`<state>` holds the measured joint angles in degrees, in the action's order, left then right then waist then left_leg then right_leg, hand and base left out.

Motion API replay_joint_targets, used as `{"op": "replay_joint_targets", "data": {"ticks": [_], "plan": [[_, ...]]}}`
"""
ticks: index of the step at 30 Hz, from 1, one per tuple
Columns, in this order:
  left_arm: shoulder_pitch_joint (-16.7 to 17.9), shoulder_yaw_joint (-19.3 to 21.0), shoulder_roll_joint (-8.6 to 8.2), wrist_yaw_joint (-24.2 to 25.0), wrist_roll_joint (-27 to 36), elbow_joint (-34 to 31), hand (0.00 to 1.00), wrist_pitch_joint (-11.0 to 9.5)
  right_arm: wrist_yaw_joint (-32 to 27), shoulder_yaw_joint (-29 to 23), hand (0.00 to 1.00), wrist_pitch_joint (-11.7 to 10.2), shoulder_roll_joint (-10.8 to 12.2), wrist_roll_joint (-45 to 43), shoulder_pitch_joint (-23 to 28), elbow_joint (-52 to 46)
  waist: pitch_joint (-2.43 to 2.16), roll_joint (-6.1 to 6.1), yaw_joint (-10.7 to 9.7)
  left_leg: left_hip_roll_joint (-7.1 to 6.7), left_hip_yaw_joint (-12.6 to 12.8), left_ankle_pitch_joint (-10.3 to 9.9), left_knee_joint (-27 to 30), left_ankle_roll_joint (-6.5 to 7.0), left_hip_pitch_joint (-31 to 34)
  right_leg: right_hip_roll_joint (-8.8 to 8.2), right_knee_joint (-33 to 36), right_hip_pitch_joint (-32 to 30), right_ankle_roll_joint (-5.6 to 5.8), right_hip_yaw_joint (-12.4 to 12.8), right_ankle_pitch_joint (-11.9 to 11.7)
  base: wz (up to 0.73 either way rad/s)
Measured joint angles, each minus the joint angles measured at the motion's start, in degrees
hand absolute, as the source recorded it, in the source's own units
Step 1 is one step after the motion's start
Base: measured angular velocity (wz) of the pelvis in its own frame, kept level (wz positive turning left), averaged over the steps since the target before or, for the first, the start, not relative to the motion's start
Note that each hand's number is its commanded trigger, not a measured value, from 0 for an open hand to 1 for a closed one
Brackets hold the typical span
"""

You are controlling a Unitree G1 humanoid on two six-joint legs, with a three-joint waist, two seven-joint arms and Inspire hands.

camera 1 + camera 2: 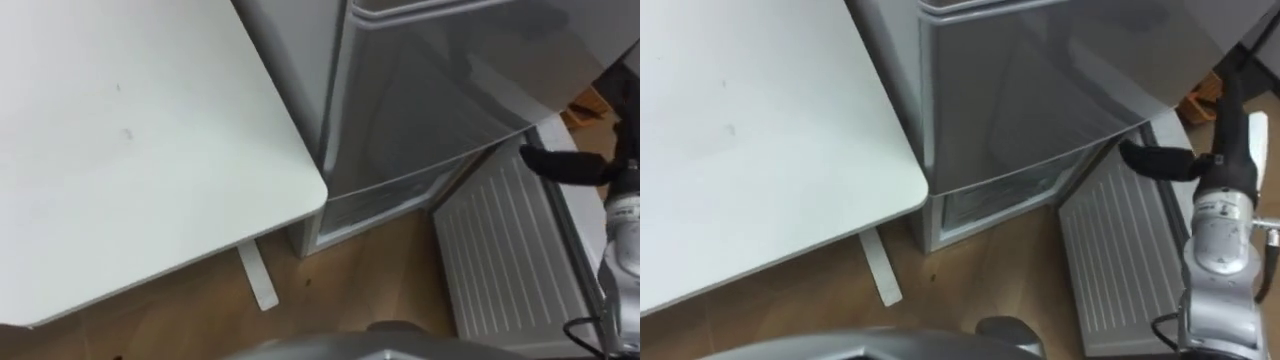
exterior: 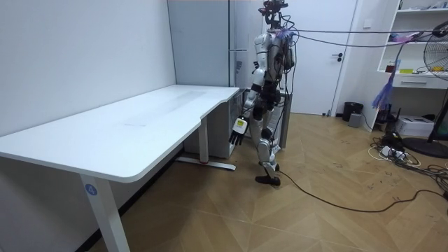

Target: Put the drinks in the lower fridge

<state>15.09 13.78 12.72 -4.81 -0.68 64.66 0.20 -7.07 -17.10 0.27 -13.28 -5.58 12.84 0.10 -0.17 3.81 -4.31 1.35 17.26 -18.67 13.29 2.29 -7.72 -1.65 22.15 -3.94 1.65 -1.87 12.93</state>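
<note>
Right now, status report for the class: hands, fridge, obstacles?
Right hand at open lower door's edge. Left hand hangs by table. Lower fridge open. Table corner close beside it.

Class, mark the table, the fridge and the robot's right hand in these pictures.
table [image 1: 150, 150], left eye view, on its bare white top.
fridge [image 1: 430, 90], left eye view, on its grey door front.
right hand [image 1: 1155, 162], right eye view, on its dark fingers.

White desk [image 1: 130, 150]; grey fridge [image 1: 430, 90]; white ribbed fridge door [image 1: 510, 250]; brown herringbone floor [image 2: 280, 210].
</note>
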Motion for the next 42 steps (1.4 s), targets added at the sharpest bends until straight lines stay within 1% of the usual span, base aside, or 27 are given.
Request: {"op": "replay_joint_targets", "data": {"ticks": [2,6,9,10,13,14,15,16,17,18,19,20,22,24,25,26,28,30,31,32,34,35,36,37,38,40,42], "plan": [[-0.1,0.0,-0.03,0.0,0.0,-0.2,0.0,-0.3,-2.8,-0.5,0.0,-0.8,0.0,0.1,0.0,-0.8,0.0,-0.18,-0.1,0.02,0.1,0.0,-0.1,0.02,0.0,0.02,-0.3,0.0,-0.02,-0.1,-0.1,-0.05],[0.0,0.0,-0.48,-0.1,-0.1,-0.2,0.0,-0.1,-5.9,-0.8,0.0,-0.8,-0.1,-0.4,0.0,-0.8,0.04,-0.58,-0.3,0.05,0.3,0.0,-0.6,0.01,-0.1,0.15,-0.5,-0.2,-0.02,-0.1,-0.1,0.0],[0.6,0.0,-0.74,-0.1,-0.2,-0.4,0.0,0.0,-7.4,-1.0,0.0,-1.1,-0.1,-0.1,-0.1,-0.1,0.14,-1.01,-0.3,0.28,0.9,0.0,-0.8,-0.06,-0.7,0.18,-0.7,0.0,-0.02,-0.5,-0.1,-0.06],[0.7,0.1,-0.71,-0.5,-0.8,-0.5,0.0,0.1,-7.6,-1.6,0.0,-1.5,-0.1,1.0,-0.2,1.6,0.12,-0.98,-0.3,0.35,0.9,0.1,-0.8,-0.1,-1.0,0.05,-0.7,0.1,-0.03,-1.4,-0.1,0.0],[0.6,1.0,-0.78,-1.0,-2.3,-0.5,0.0,0.2,-7.7,-4.4,0.0,-1.4,-0.1,4.6,-0.3,6.0,0.02,-0.44,-0.3,0.4,0.9,0.2,-0.6,-0.23,-1.1,-0.02,-1.6,0.5,-0.03,-1.5,-0.1,-0.02],[0.6,1.2,-0.76,-1.2,-2.3,-0.5,0.0,0.2,-7.9,-5.1,0.0,-1.3,-0.1,5.8,-0.3,6.9,0.26,-0.22,-0.2,0.41,0.9,0.2,-0.6,-0.25,-1.1,-0.04,-1.6,0.8,-0.03,-1.5,-0.1,-0.05],[0.7,1.3,-0.72,-1.4,-2.3,-0.5,0.0,0.3,-8.1,-5.1,0.0,-1.2,-0.1,6.3,-0.3,7.2,0.3,-0.17,-0.2,0.44,0.9,0.2,-0.7,-0.26,-1.1,-0.02,-1.7,0.8,-0.03,-1.5,-0.1,-0.08],[0.8,1.3,-0.68,-1.5,-2.3,-0.8,0.0,0.8,-8.3,-5.1,0.0,-1.2,-0.4,7.5,-0.5,8.2,0.41,0.16,-0.3,0.5,0.9,0.2,-0.7,-0.27,-1.4,0.05,-1.8,0.9,-0.04,-1.5,-0.1,-0.06],[1.2,1.3,-0.74,-1.5,-2.5,-1.9,0.0,1.6,-8.3,-5.2,0.0,-0.9,-1.0,9.3,-0.8,9.9,0.35,0.24,-0.3,0.6,0.7,0.2,-0.7,-0.28,-1.5,0.13,-2.4,1.0,-0.18,-1.6,-0.2,-0.06],[1.4,1.3,-0.76,-1.4,-2.8,-2.7,0.0,1.8,-8.3,-5.3,0.0,-0.7,-1.4,10.0,-1.0,10.8,0.35,0.39,-0.3,0.65,0.8,0.2,-0.7,-0.29,-1.5,0.16,-2.5,1.0,-0.22,-1.7,-0.2,0.0],[1.5,1.8,-0.8,-1.4,-3.6,-4.1,0.0,2.1,-8.3,-6.0,0.0,0.1,-1.8,10.7,-1.3,11.9,0.41,0.71,-0.3,0.72,0.7,0.2,-0.7,-0.31,-1.5,0.16,-2.5,1.0,-0.25,-2.0,-0.3,0.08],[1.7,2.0,-0.73,-1.4,-4.0,-5.2,0.0,2.3,-8.3,-6.9,0.0,0.6,-1.9,10.9,-1.7,12.7,0.39,1.04,-0.2,0.81,0.7,0.2,-0.8,-0.38,-1.4,0.16,-2.5,0.9,-0.3,-2.3,-0.3,0.1],[2.3,2.0,-0.74,-1.3,-4.1,-6.9,0.0,2.4,-8.2,-7.4,0.0,0.8,-2.4,11.7,-2.0,13.3,0.48,1.24,-0.3,0.92,0.7,0.4,-0.9,-0.62,-1.3,0.13,-2.6,1.0,-0.44,-2.8,-0.4,0.09],[2.5,2.0,-0.66,-1.3,-4.1,-7.6,0.0,2.7,-7.9,-7.4,0.0,1.2,-3.9,14.6,-3.1,15.7,0.5,1.45,-0.3,1.0,0.7,0.6,-1.0,-0.77,-1.0,0.15,-2.7,0.9,-0.63,-3.0,-0.5,0.06],[2.5,2.0,-0.69,-1.3,-4.1,-7.8,0.0,3.2,-7.5,-7.4,0.0,1.6,-5.1,16.3,-3.8,17.3,0.43,1.55,-0.4,1.04,0.7,0.7,-1.0,-0.82,-1.0,0.18,-2.7,0.9,-0.72,-3.0,-0.5,0.03],[2.6,2.0,-0.7,-1.3,-4.1,-7.8,0.0,3.7,-7.0,-7.4,0.0,2.0,-6.1,17.3,-4.5,18.6,0.41,1.53,-0.3,1.1,0.7,0.8,-1.0,-0.87,-0.9,0.2,-2.8,1.0,-0.83,-3.1,-0.6,0.0],[3.0,2.0,-0.68,-1.2,-4.1,-7.9,0.0,4.2,-6.4,-7.4,0.0,2.4,-7.1,18.0,-6.4,21.5,0.36,1.51,-0.3,1.25,0.7,0.9,-1.1,-1.0,-0.9,0.29,-3.0,1.5,-1.02,-3.2,-0.8,0.04],[3.6,2.0,-0.68,-1.1,-4.1,-8.1,0.0,4.7,-5.8,-7.8,0.0,3.2,-7.3,18.9,-7.2,22.7,0.29,1.34,-0.5,1.59,0.7,1.0,-1.1,-1.17,-1.0,0.68,-4.0,1.7,-1.2,-3.3,-1.3,0.04],[4.1,2.1,-0.66,-1.0,-4.2,-8.4,0.0,5.1,-5.3,-8.0,0.0,3.4,-7.4,19.0,-7.4,23.9,0.18,1.03,-0.4,1.95,0.7,1.1,-1.1,-1.34,-0.9,1.04,-5.0,2.0,-1.41,-3.6,-1.9,0.03],[4.4,2.1,-0.66,-0.8,-4.7,-8.4,0.0,5.5,-4.6,-8.1,0.0,3.6,-7.4,19.1,-7.4,25.0,-0.05,0.95,-0.2,2.15,0.7,1.3,-1.4,-1.59,-0.9,1.25,-5.6,2.1,-1.6,-3.8,-2.3,0.03],[4.8,2.1,-0.68,-0.6,-5.1,-8.4,0.0,6.3,-3.7,-8.2,0.0,3.7,-7.6,20.4,-7.4,27.0,-0.3,1.18,-0.2,2.28,0.7,1.7,-1.7,-1.75,-1.0,1.38,-6.4,2.3,-1.85,-4.1,-2.6,0.06],[4.9,2.1,-0.64,-0.5,-5.1,-8.4,0.0,6.7,-3.1,-8.6,0.0,4.2,-7.8,21.9,-7.6,28.3,-0.33,1.15,-0.3,2.42,0.7,1.8,-1.7,-1.9,-1.0,1.47,-6.5,2.5,-2.0,-4.3,-2.8,0.07],[4.9,2.1,-0.61,-0.4,-5.1,-8.4,0.0,7.0,-2.7,-8.7,0.0,4.6,-8.1,22.3,-7.8,29.0,-0.33,1.16,-0.3,2.47,0.7,1.9,-1.7,-1.97,-1.0,1.5,-6.5,2.5,-2.05,-4.3,-2.8,0.05],[5.0,2.1,-0.55,0.0,-5.1,-8.5,0.0,7.1,-2.1,-8.7,0.0,5.2,-8.7,23.4,-8.1,30.3,-0.18,1.4,-0.3,2.58,0.7,2.0,-1.7,-2.12,-1.0,1.57,-6.5,2.5,-2.17,-4.4,-2.9,0.0],[5.0,2.1,-0.47,0.5,-5.1,-8.7,0.0,7.1,-1.5,-8.7,0.0,5.5,-9.5,25.3,-8.8,32.2,-0.19,1.19,-0.1,2.76,0.8,2.1,-1.6,-2.22,-1.0,1.68,-6.6,2.5,-2.34,-4.6,-3.0,0.0],[5.0,2.1,-0.38,1.0,-5.1,-9.0,0.0,7.1,-0.7,-8.6,0.0,5.8,-10.9,28.6,-10.0,35.8,0.0,1.5,-0.1,2.9,0.9,2.2,-1.5,-2.44,-1.0,1.81,-6.8,2.5,-2.52,-4.6,-3.0,0.0],[5.1,2.1,-0.33,1.6,-5.2,-9.0,0.0,7.1,0.6,-8.6,0.0,5.9,-11.8,30.5,-10.7,38.0,0.05,1.45,-0.1,2.93,0.7,2.4,-1.6,-2.63,-0.9,1.86,-6.8,2.5,-2.72,-4.7,-3.0,0.0]]}}
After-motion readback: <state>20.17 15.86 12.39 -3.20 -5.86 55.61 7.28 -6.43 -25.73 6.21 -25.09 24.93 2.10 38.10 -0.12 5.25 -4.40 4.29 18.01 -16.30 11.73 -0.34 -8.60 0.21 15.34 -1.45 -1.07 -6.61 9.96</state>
